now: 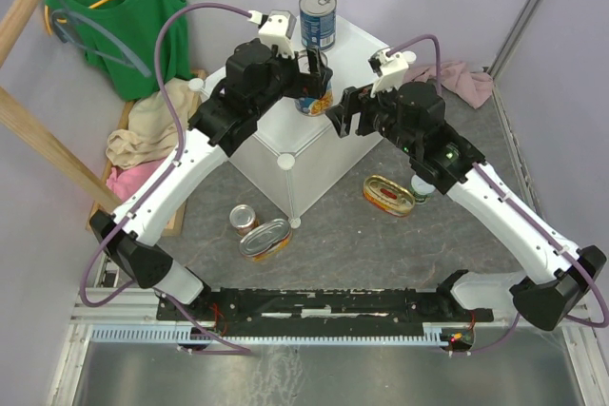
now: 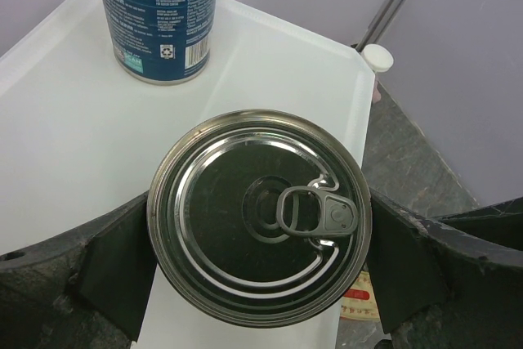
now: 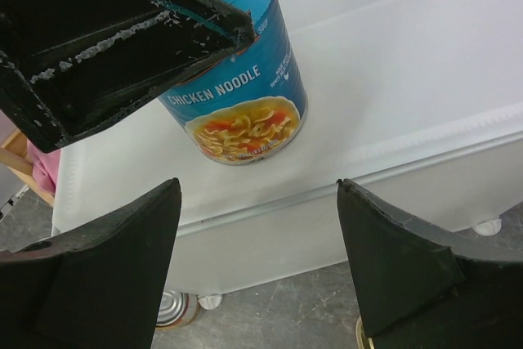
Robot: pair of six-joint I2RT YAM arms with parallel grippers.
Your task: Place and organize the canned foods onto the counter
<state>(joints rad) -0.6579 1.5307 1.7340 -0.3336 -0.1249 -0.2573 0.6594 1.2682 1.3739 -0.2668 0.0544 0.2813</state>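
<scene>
The white cube counter (image 1: 276, 135) stands in the middle. One tall blue can (image 1: 318, 18) stands at its far corner and shows in the left wrist view (image 2: 158, 14). My left gripper (image 1: 314, 81) is open around the second tall blue can (image 1: 315, 100), seen lid-up (image 2: 259, 218) and from the side (image 3: 241, 96), with its base at the counter's near edge. My right gripper (image 1: 344, 113) is open and empty beside the counter (image 3: 257, 259). On the floor lie two oval tins (image 1: 388, 195) (image 1: 265, 239), an orange-red small can (image 1: 244, 220) and a green-white small can (image 1: 422, 193), partly hidden by my right arm.
A wooden clothes rack (image 1: 29, 7) with a green top (image 1: 124, 16) stands at the far left, with piled clothes (image 1: 143, 135) below it. A pink cloth (image 1: 461, 81) lies at the far right. Purple walls close in behind and to the right.
</scene>
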